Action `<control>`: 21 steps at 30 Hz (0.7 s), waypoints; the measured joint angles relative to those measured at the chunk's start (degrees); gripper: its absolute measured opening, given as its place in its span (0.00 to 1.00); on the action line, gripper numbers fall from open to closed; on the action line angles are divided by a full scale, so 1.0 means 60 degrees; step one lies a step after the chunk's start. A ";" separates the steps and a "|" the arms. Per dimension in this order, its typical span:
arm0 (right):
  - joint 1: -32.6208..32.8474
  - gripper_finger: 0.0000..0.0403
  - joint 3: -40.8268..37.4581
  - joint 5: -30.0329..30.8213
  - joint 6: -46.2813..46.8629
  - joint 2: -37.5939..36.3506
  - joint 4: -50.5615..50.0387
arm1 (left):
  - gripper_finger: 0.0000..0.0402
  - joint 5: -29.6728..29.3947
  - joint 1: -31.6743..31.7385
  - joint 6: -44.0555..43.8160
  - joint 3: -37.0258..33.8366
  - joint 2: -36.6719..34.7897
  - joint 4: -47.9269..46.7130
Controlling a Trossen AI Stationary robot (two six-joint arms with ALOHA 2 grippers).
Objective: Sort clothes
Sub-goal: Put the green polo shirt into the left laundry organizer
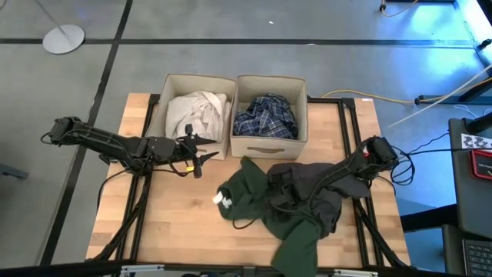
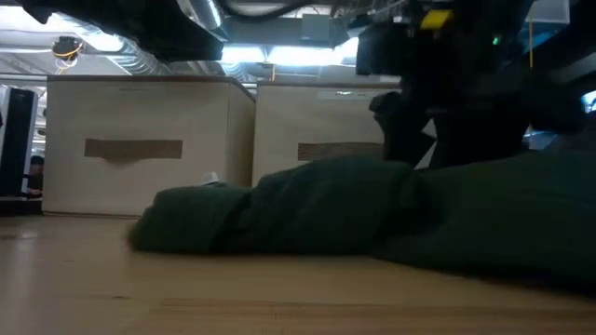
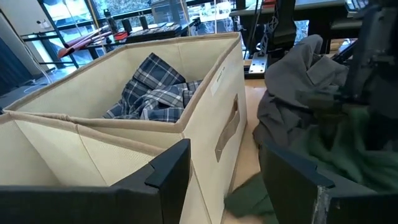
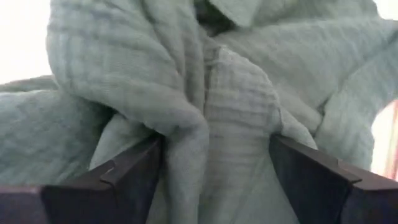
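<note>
The white garment (image 1: 196, 111) lies in the left beige box (image 1: 163, 108). The blue-and-white plaid garment (image 1: 265, 115) lies in the right beige box (image 1: 265, 146). The dark green garment (image 1: 250, 200), with a white label (image 1: 223, 200), lies spread on the table in front of the boxes. The dark grey garment (image 1: 311, 185) lies on its right part. My right gripper (image 1: 280, 188) is open over a bunch of the grey garment. My left gripper (image 1: 196, 154) is open and empty in front of the left box, its fingers (image 3: 168, 168) pointing toward the table's right. My right gripper has a bunched fold of the dark grey garment (image 4: 211, 124) between its two fingers (image 4: 134, 174); several layers fill the gap. In the left wrist view the grey garment lies by the green garment.
The two boxes stand side by side at the table's far middle. Bare wood (image 1: 154, 223) lies at the near left. Black frame rails run across the table top, and cables lie on the floor at the right.
</note>
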 joint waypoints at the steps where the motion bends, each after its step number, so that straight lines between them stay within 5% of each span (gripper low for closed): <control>1: -0.0053 0.75 0.0004 0.0083 -0.0232 0.0099 0.0027 | 0.45 0.0000 0.0000 0.0000 0.0000 0.0000 -0.0007; 11: -0.0997 0.67 0.0058 -0.0480 -0.0407 0.0958 0.0291 | 0.45 0.0000 0.0000 0.0015 0.0000 0.0000 -0.0021; 21: -0.1395 0.13 0.0040 -0.1085 -0.0437 0.1096 0.0804 | 0.45 0.0001 0.0000 -0.0032 0.0000 0.0000 -0.0037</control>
